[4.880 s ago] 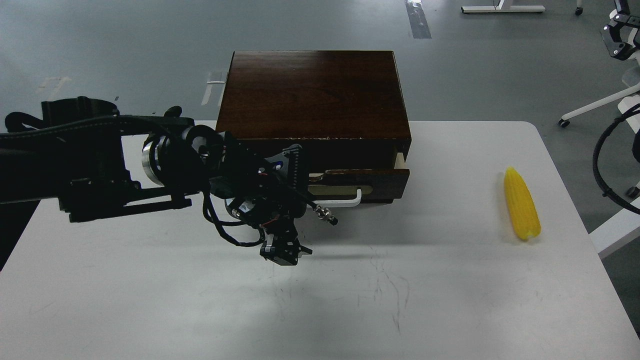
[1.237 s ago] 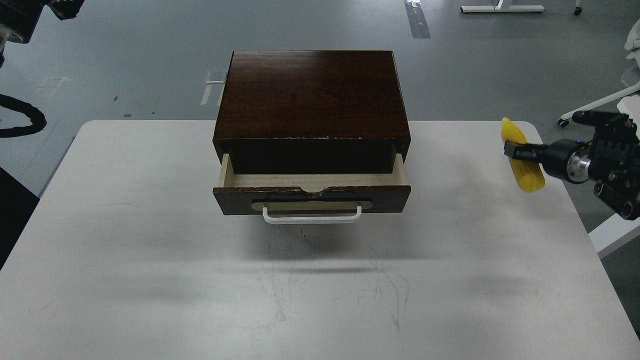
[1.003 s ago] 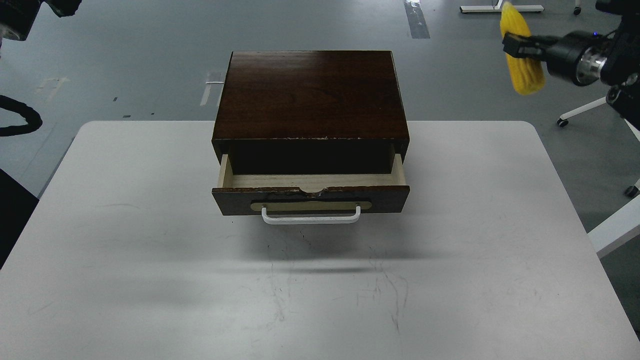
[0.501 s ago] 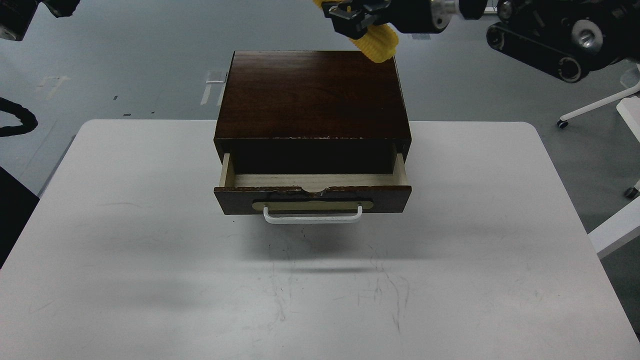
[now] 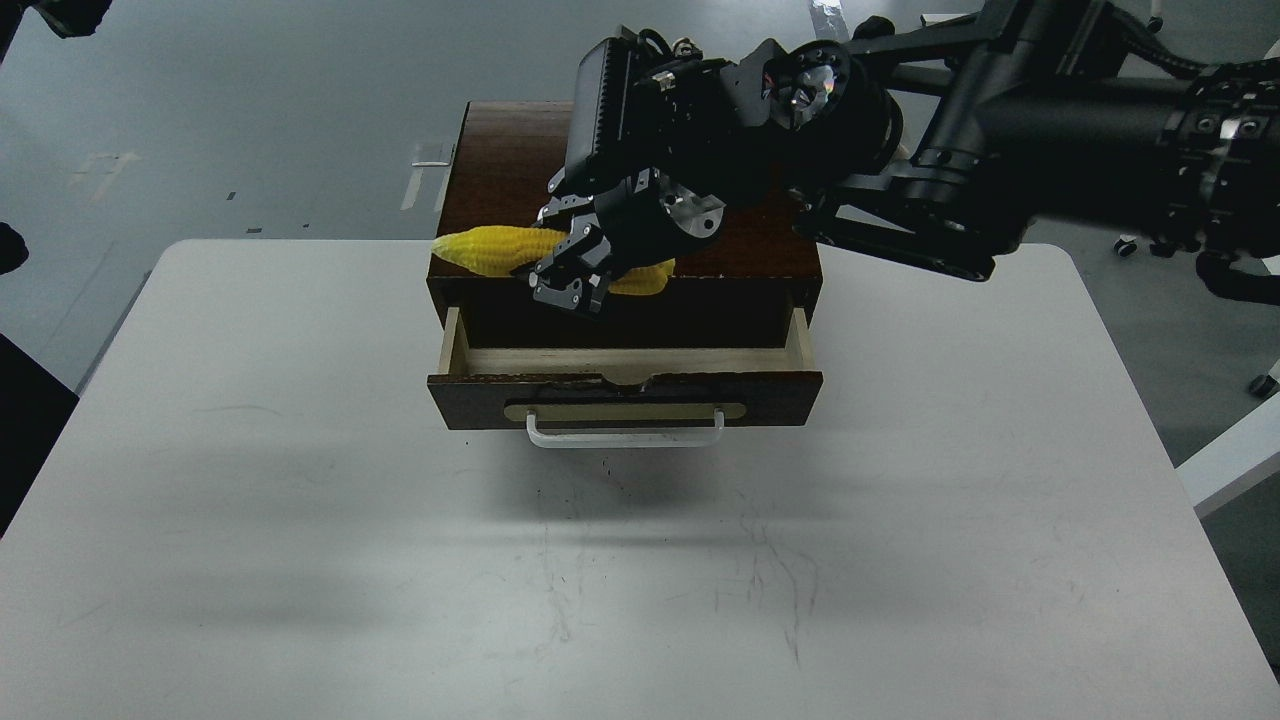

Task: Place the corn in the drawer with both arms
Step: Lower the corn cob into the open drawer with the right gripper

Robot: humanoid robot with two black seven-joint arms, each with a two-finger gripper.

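The dark brown wooden box (image 5: 500,160) stands at the back middle of the white table. Its drawer (image 5: 625,398) is pulled open, showing pale wood inside and a white bar handle (image 5: 624,437). My right arm reaches in from the right, above the box. My right gripper (image 5: 572,275) is shut on the yellow corn (image 5: 485,250), which lies level with its pointed end to the left, just above the open drawer's back part. The tip of my left gripper shows at the top left corner; another dark bit of the left arm shows at the left edge.
The white table (image 5: 300,500) has scuff marks in front of the drawer. A grey floor lies behind, with white chair and desk legs at the far right (image 5: 1180,215).
My right gripper has carried the corn from above the box's back edge down and to the left, turning it level over the open drawer. The drawer has stayed open.
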